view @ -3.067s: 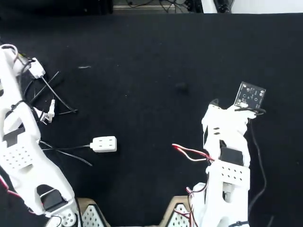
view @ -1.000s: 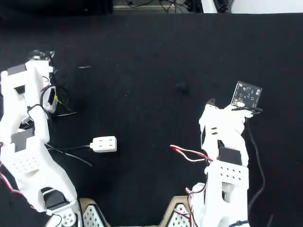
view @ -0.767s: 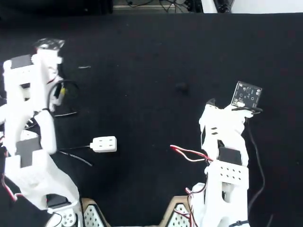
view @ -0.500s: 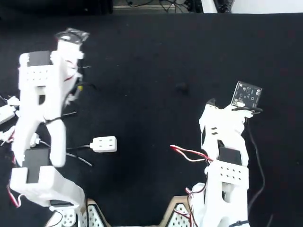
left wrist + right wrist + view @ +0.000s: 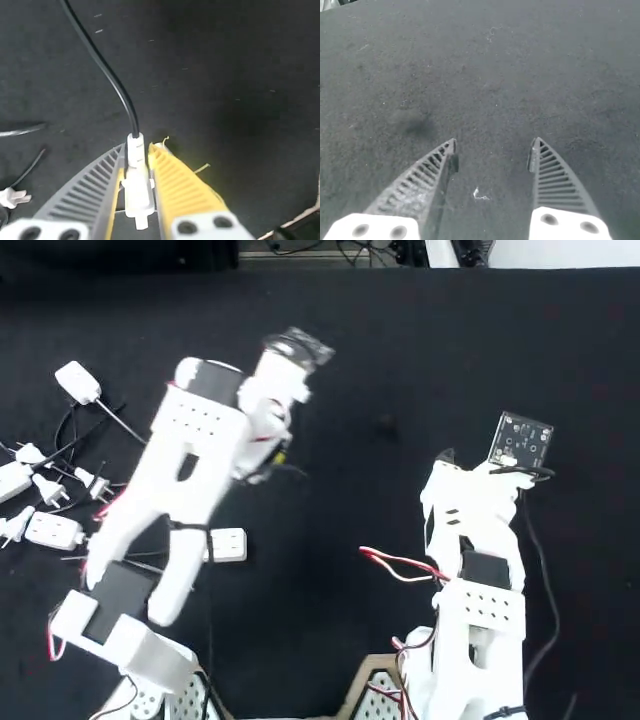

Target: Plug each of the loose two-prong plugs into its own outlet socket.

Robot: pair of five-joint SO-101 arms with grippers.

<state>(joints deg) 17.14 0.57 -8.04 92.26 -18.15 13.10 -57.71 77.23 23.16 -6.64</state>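
The left gripper [image 5: 136, 147] is pinching a white plug [image 5: 137, 180] tight between its grey and yellow fingers. The plug is sitting lengthwise in the jaws, held over the black table [image 5: 235, 65], out past the outlet socket [image 5: 232, 545]. It is looking slim and white, with its black cord [image 5: 107, 75] running out beyond the fingertips; its prongs I can't make out. The right gripper [image 5: 492, 150] is hanging wide open, holding nothing. More loose plugs [image 5: 76, 382] are lying along the table's left side.
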